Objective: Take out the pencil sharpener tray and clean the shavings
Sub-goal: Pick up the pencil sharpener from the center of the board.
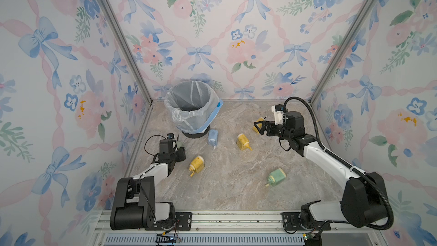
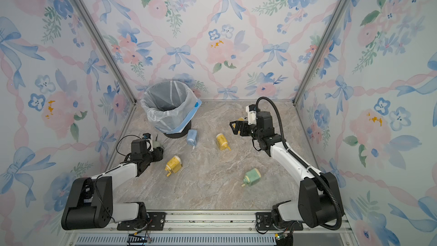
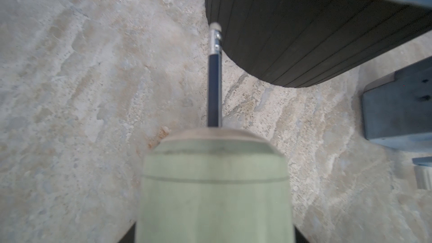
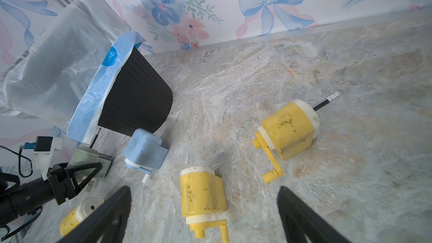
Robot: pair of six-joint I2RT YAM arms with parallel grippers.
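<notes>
No tray is yet drawn out; the green sharpener [image 3: 214,190] at the worktop's [image 1: 236,192] left edge is clasped by the left gripper [image 4: 92,168], the right gripper [image 1: 259,127] held wide, empty.

Left arm [image 1: 156,170] and right arm [image 1: 324,162] at the lower frame corners: glossy white shells between boxy black joints. Ribbed black hose [image 1: 313,119] along the right one, thin black wire [image 1: 145,144] on the left. White camera bracket [image 1: 277,114] at each wrist. Black mounting plates [image 1: 183,220] with silver screws along the bottom edge.
</notes>
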